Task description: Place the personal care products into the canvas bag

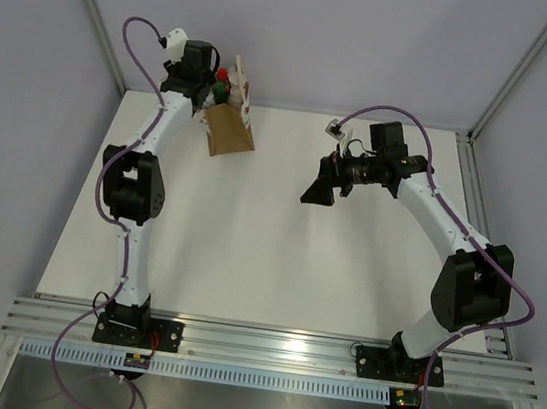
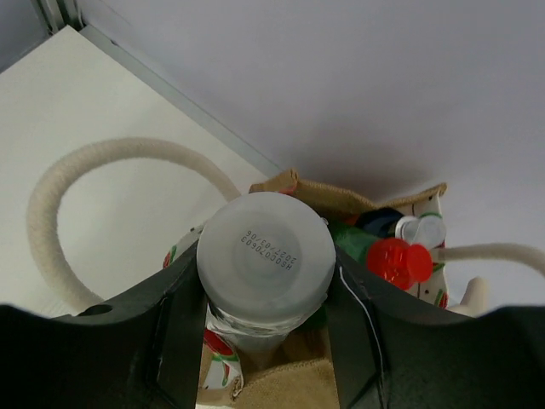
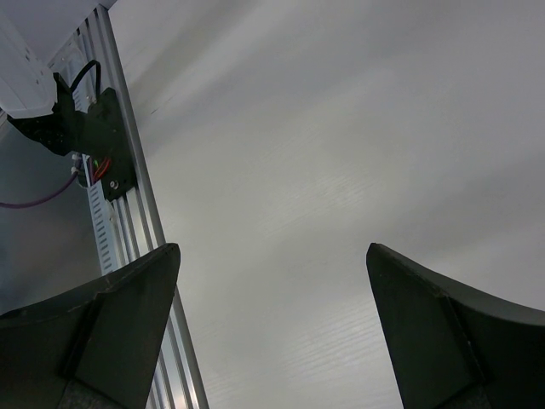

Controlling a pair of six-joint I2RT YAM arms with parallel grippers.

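Lengthwise along left claw, grey tube

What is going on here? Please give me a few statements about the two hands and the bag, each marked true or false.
1. The left hand grips a pale round-ended container. True.
2. The right hand holds a bottle. False: it is open and empty.
3. A red-capped bottle sits inside the canvas bag. True.
4. The bag stands mid-table. False: it stands near the far left corner of the table.
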